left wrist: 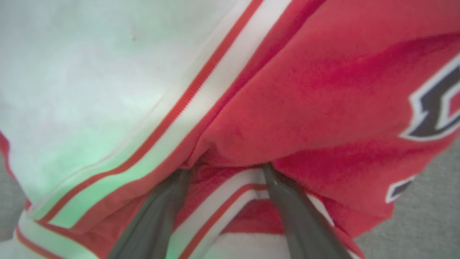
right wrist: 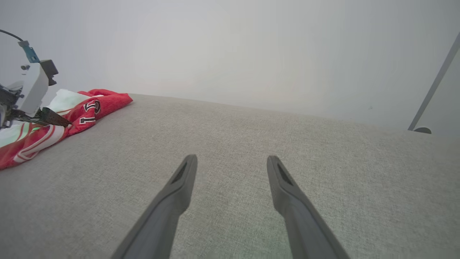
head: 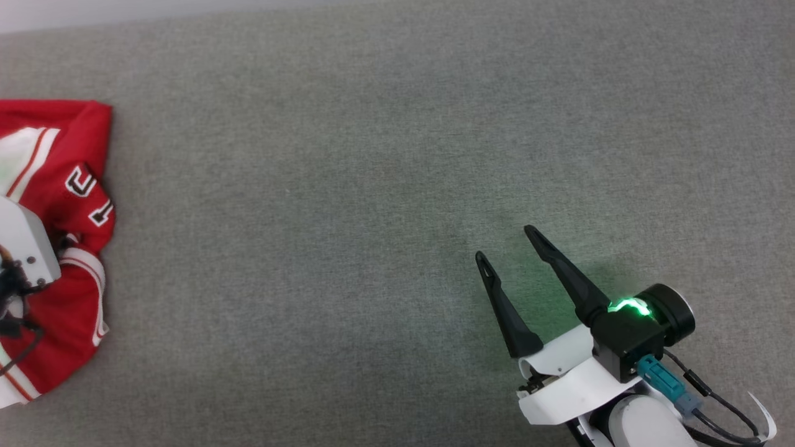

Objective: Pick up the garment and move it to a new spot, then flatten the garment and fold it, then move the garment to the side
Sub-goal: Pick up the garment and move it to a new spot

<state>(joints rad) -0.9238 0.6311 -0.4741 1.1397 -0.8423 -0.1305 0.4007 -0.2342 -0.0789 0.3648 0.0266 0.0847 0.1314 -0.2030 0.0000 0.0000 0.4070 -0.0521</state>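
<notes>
Holding the left pincer [left wrist: 226,169] spread wide, pinching nothing. Poking both tips into a crease of the garment [left wrist: 323,90], under a red fold, with striped trim [left wrist: 222,208] lying between the fingers. Looking out past the tips at a white panel [left wrist: 72,72] on one side and black-and-white lettering [left wrist: 431,115] on the other. Lying crumpled toward the far left of the surface [head: 372,186], short of its far edge, running out of the head view at the left. Holding the right pincer [head: 506,243] spread too, gripping nothing, hanging above the right half of the surface, well apart from the garment. Pointing its fingers toward the far edge and leftward across bare grey weave. Glowing green at the wrist light [head: 628,306] and tinting the weave beside it. Showing, in the right wrist view, a pale wall [right wrist: 233,46] rising beyond the far edge and a thin grey bar [right wrist: 435,82] leaning at the far right. Showing there as well the left arm's white wrist housing [right wrist: 30,86] over the garment.
</notes>
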